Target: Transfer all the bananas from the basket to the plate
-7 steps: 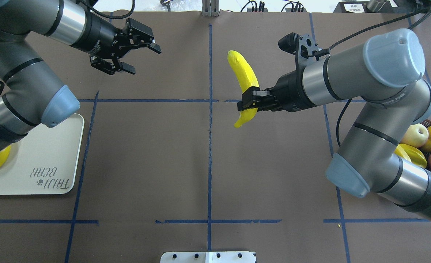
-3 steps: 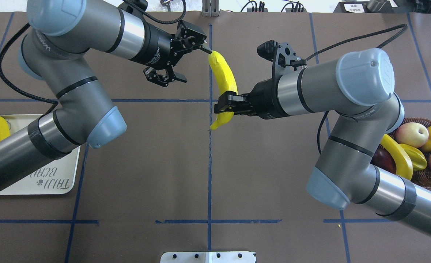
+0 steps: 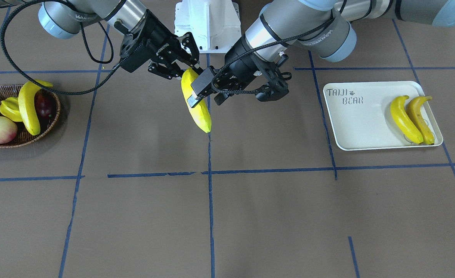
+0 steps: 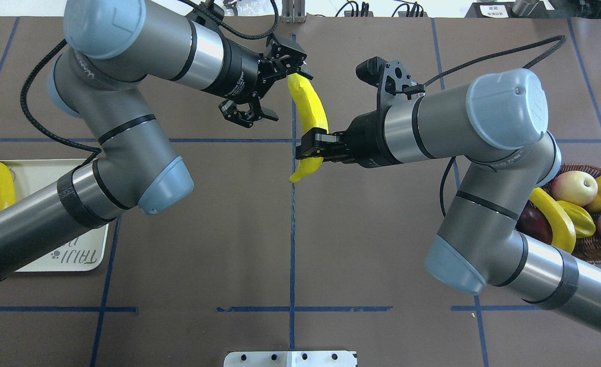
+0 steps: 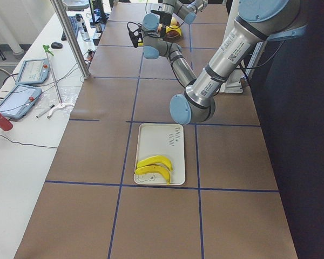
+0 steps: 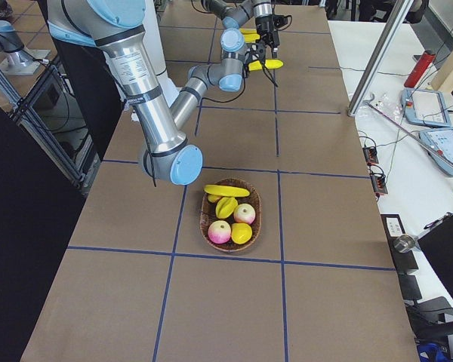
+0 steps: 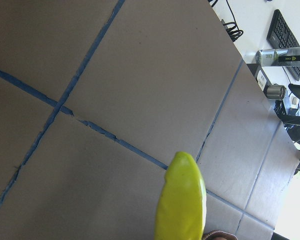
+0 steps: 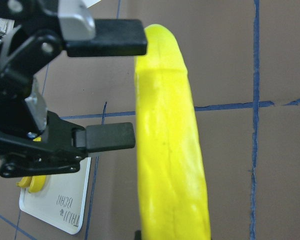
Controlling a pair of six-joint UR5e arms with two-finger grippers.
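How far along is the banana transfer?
Done: two bananas lie on the plate. In hand: a third banana is clamped in the right pincer over mid-table, the open left pincer at its tip, handover not yet made. Left: one banana in the basket.

Worktop point(image 4: 203, 229): flat, covered edge to edge in matte brown sheet. Blue tape point(image 4: 292, 244) marks it off into a grid of large rectangular cells: one long centre line, several cross lines. The cross line nearest the robot is broken, with gaps on both sides of centre.

Directly on it:
- plate point(image 3: 366, 123), robot's left end, flat, sits inside one cell, inner short edge just beside a tape line, not across it.
- basket point(image 3: 22, 139), robot's right end, flat, also inside one cell, clear of the tape.
- white base plate point(image 3: 206, 23), robot-side edge, on the centre line.

Plate and basket are well apart, at opposite ends.
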